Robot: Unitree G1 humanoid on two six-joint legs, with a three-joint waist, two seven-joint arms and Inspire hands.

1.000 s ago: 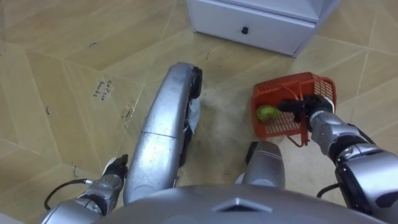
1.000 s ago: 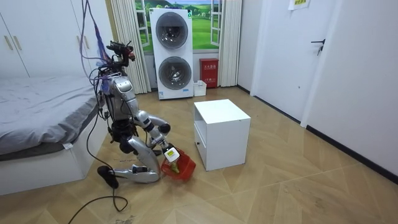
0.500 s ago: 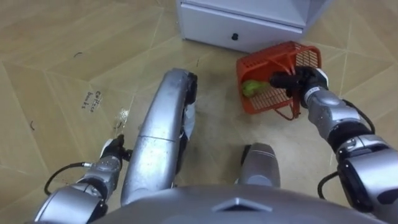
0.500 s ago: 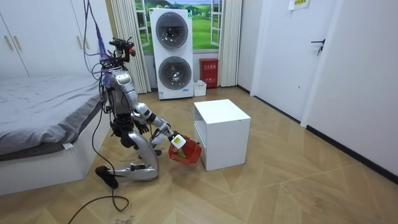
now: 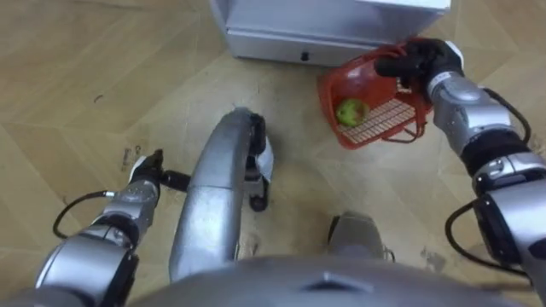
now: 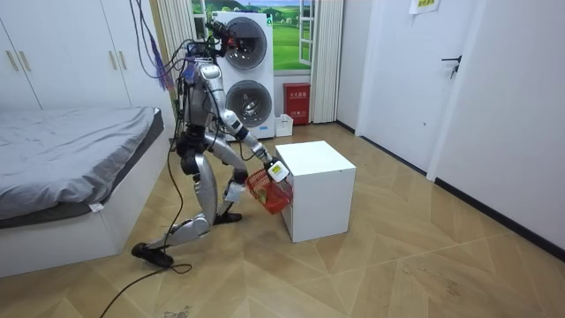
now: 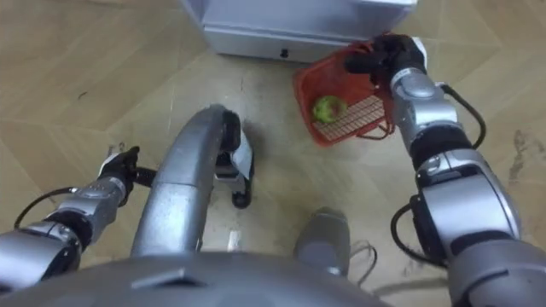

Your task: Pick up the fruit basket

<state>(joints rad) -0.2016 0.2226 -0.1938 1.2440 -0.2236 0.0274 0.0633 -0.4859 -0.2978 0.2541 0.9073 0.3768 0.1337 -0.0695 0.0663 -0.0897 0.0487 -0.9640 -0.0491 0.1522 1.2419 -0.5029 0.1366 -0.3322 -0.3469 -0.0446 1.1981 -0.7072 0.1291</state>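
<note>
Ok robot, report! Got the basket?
Right hand shut on fruit basket, left hand idle. Basket off the floor, green fruit inside. White cabinet close beside it.

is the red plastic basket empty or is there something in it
Not empty: one green round fruit lies inside the red plastic basket, gripped by the right hand.

White cabinet stands on the wooden floor.

The right hand is gripping the red fruit basket at its upper edge, fingers curling round it. The basket is hanging tilted just before the white cabinet, a green fruit lying inside. The left hand is showing at lower left above the wooden floor.
</note>
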